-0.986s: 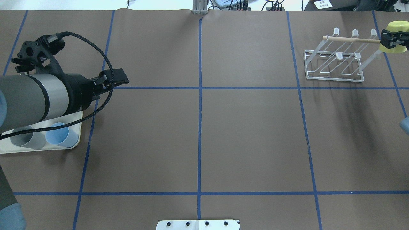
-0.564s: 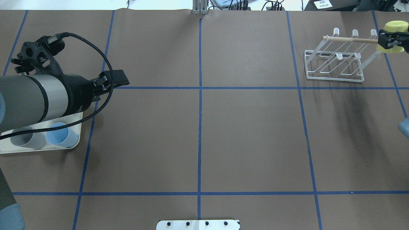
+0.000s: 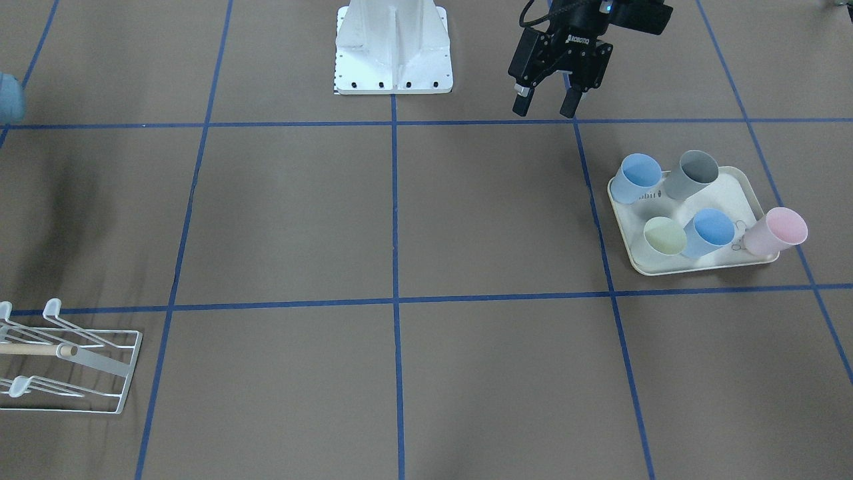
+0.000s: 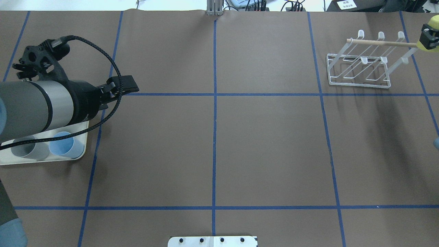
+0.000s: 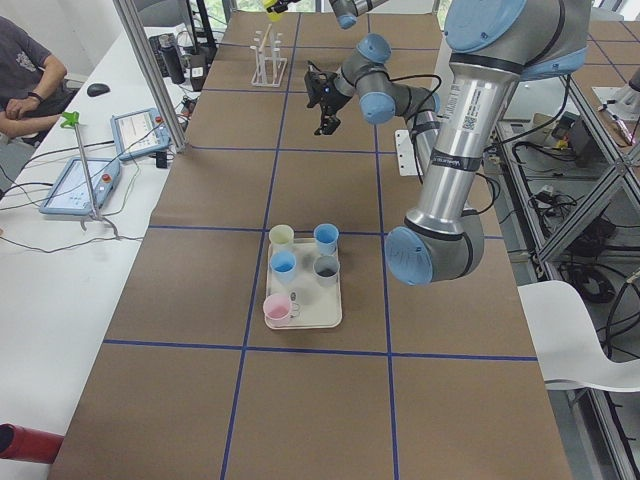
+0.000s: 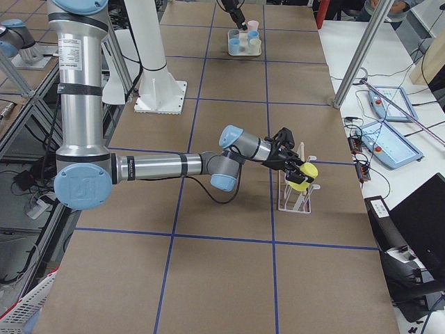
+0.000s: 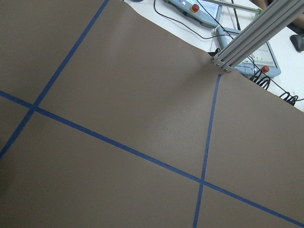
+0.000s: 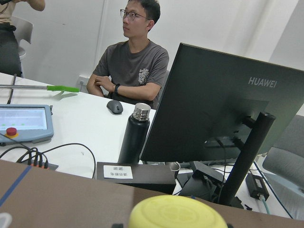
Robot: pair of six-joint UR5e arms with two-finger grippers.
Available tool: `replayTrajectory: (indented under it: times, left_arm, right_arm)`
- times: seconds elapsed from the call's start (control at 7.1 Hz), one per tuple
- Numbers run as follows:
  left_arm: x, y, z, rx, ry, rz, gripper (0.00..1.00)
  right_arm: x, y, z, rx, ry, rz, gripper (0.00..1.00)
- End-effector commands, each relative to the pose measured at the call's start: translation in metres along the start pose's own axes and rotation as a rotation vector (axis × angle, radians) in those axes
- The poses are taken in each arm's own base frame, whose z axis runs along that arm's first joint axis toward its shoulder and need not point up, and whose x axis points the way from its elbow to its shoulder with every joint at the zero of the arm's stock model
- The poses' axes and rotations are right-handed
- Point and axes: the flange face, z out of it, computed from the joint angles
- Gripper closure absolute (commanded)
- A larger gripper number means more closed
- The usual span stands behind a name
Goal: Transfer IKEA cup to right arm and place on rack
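Your right tool (image 4: 432, 35), pinching the yellow cup (image 4: 425, 46), has drifted outward from the rack (image 4: 364, 60), so placing still waits.

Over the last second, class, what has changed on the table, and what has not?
The yellow plastic cup, clamped in the right arm's jaws, slid towards the robot's right, nearly out of the overhead view. The left arm, the white wire rack and the cream tray's cups stayed put.

Overhead looks forward from behind, front view faces back; both share the rack (image 4: 364, 61).
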Motion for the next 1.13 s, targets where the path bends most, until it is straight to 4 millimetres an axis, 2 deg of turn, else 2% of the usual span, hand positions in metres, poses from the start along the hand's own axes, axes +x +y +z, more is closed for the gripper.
replayTrajectory:
  times: [0.0, 0.14, 0.42, 0.99]
  left_arm:
    - [-0.001, 0.000, 0.002, -0.004, -0.004, -0.001, 0.00]
    - [-0.001, 0.001, 0.001, -0.006, -0.005, -0.001, 0.00]
    - [-0.003, 0.000, 0.001, -0.006, -0.008, -0.001, 0.00]
    - [-0.004, 0.002, 0.002, -0.016, -0.011, -0.001, 0.00]
  right_arm:
    - [-0.021, 0.018, -0.004, 0.044, 0.014, 0.062, 1.00]
    - [-0.039, 0.030, -0.007, 0.070, 0.031, 0.063, 1.00]
    - [-0.034, 0.041, -0.016, 0.067, 0.019, 0.061, 1.00]
    - [-0.047, 0.049, -0.015, 0.059, 0.001, 0.052, 1.00]
